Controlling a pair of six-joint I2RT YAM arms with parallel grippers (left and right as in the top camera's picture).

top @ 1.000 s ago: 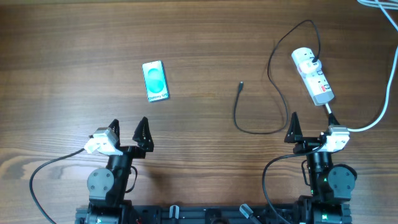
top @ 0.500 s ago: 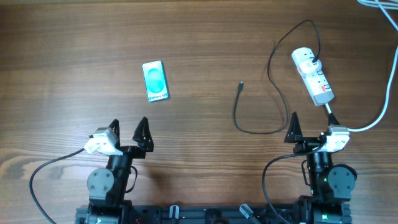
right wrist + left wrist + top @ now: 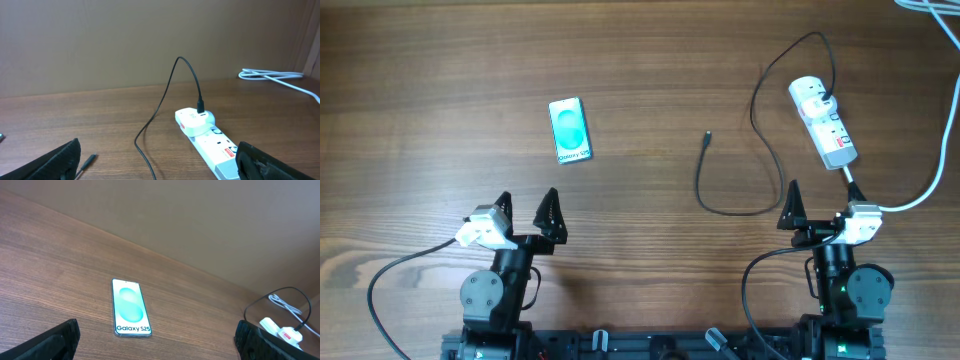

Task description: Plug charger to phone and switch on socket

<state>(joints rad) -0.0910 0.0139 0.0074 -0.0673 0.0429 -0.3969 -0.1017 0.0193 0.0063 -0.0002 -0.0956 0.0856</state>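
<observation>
Plainly white plug (image 3: pixel 809 98) in socket (image 3: pixel 831 132); charger tip (image 3: pixel 707 135) apart from phone (image 3: pixel 570 130)

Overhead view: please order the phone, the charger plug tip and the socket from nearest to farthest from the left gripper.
1. Phone, just ahead of the left gripper, slightly to its right.
2. Charger plug tip, near the middle.
3. Socket, far on the right side.
</observation>
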